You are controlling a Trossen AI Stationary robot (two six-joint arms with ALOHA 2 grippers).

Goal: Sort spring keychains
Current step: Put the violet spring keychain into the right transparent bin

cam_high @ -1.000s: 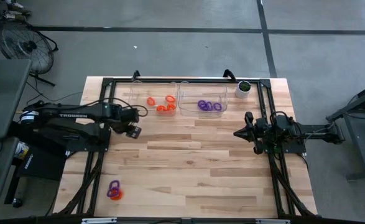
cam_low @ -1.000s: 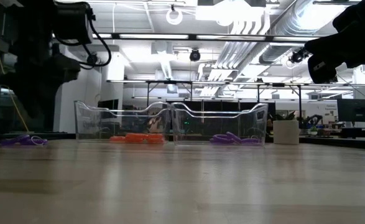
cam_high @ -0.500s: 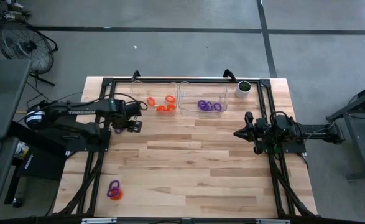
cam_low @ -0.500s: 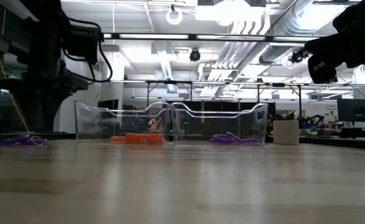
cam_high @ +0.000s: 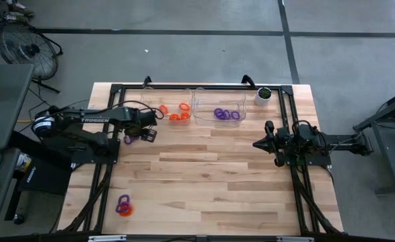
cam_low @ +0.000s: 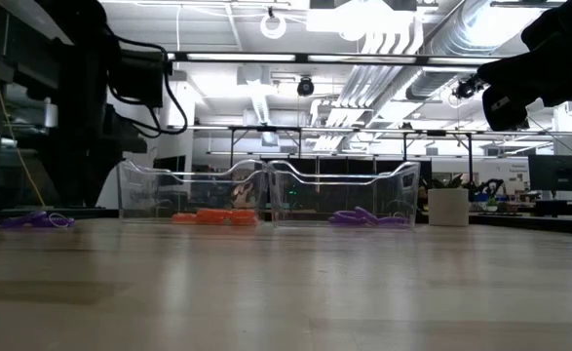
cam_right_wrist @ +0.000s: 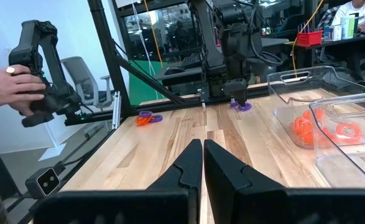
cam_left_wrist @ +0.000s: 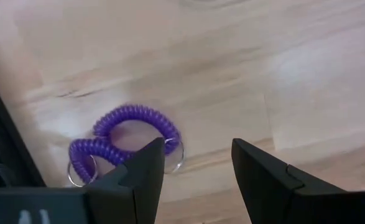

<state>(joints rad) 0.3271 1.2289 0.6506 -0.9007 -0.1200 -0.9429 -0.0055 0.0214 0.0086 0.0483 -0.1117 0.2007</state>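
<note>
Left gripper over a purple keychain

On the table (cam_high: 204,168), the left gripper (cam_high: 145,135) hovers at about ten o'clock, fingers (cam_left_wrist: 142,174) partly open above a purple spring keychain (cam_left_wrist: 123,140) lying flat. Two more keychains (cam_high: 122,206) lie near seven o'clock. Toward twelve, orange keychains (cam_high: 175,111) fill the left clear bin (cam_high: 167,105), purple ones (cam_high: 225,113) the right bin (cam_high: 219,106). At three o'clock the right gripper (cam_high: 258,143) waits, fingers (cam_right_wrist: 185,168) pressed together
</note>
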